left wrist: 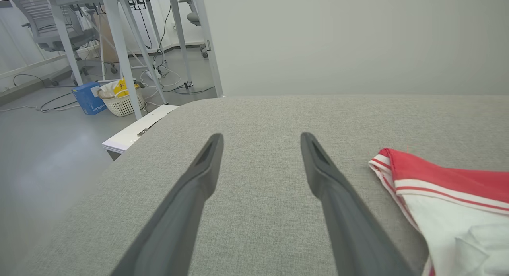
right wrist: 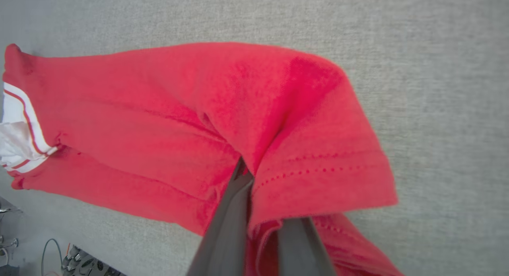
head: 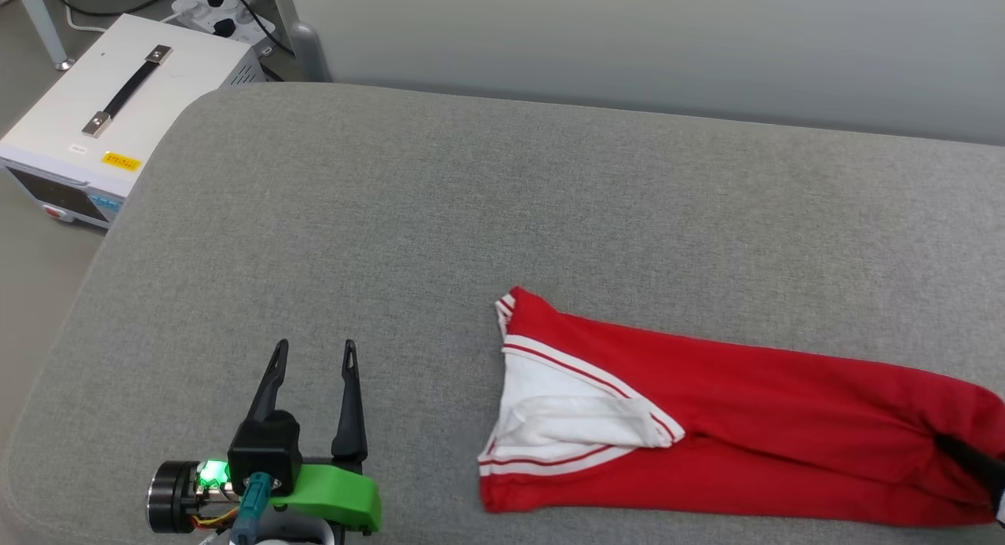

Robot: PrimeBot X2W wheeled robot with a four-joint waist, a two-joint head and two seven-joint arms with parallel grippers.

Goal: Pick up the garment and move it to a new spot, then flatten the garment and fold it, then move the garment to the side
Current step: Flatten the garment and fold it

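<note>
the red jersey t-shirt (head: 746, 419) lies as a long narrow band near the front edge of the grey padded tabletop (head: 471, 199), towards its right end. the lengthwise folds look done. the right claw (right wrist: 249, 176) is clenched on its hem end, probably for a crosswise fold. the left claw (head: 314, 352) hangs released near the front left corner. moving it aside remains.

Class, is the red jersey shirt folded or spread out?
Folded: the red white-sleeved jersey shirt lies as a narrow layered strip, sleeve folded over it.
</note>
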